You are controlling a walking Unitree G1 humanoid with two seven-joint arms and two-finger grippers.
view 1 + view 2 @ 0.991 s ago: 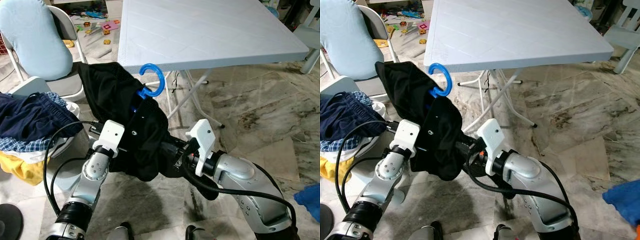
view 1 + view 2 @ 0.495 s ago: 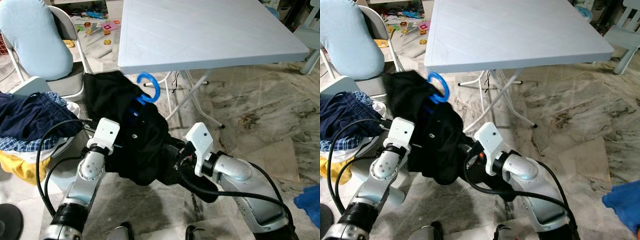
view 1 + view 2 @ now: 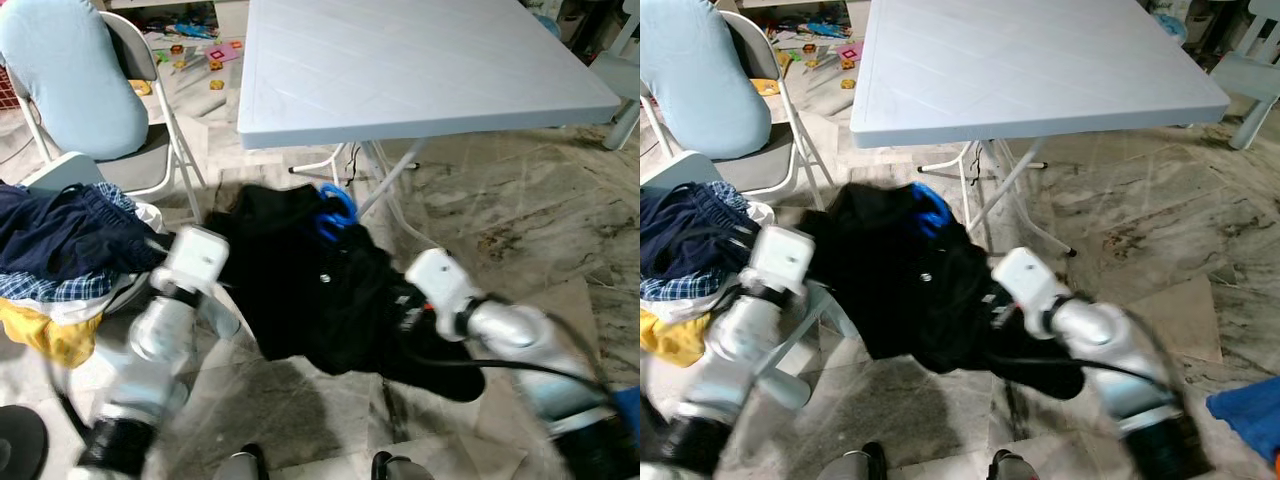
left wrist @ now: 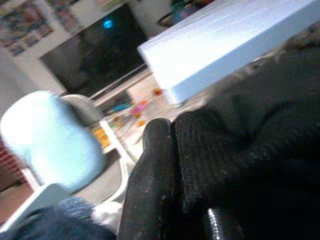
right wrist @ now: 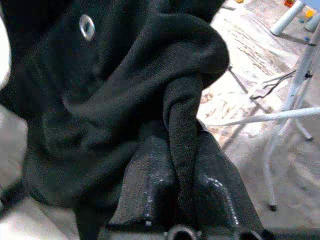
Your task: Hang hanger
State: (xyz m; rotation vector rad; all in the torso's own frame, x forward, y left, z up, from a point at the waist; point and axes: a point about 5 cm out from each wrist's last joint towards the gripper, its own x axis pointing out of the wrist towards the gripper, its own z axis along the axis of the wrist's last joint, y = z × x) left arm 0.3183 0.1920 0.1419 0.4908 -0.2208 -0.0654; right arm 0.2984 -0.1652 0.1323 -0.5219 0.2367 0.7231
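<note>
Both of our grippers are clamping the same black garment (image 3: pixel 310 290): the right gripper (image 5: pixel 182 200) is pinching a fold of it between its fingers (image 5: pixel 220 200), and the left gripper (image 4: pixel 185 200) is closing on the cloth too, one finger (image 4: pixel 152 185) pressing against it. We are holding the garment bunched low in front of the white table (image 3: pixel 420 60), just below its near edge, with the blue hanger (image 3: pixel 336 210) poking from the top of the cloth beside the table's legs. Bare marble floor (image 3: pixel 500 200) is lying open to the right of the table's legs; left of the table, a chair (image 3: pixel 120 120) and a laundry pile (image 3: pixel 60 250) are crowding us. Compared with half a second ago, the garment and hanger are sitting lower and further right, and both arms are blurring.
</note>
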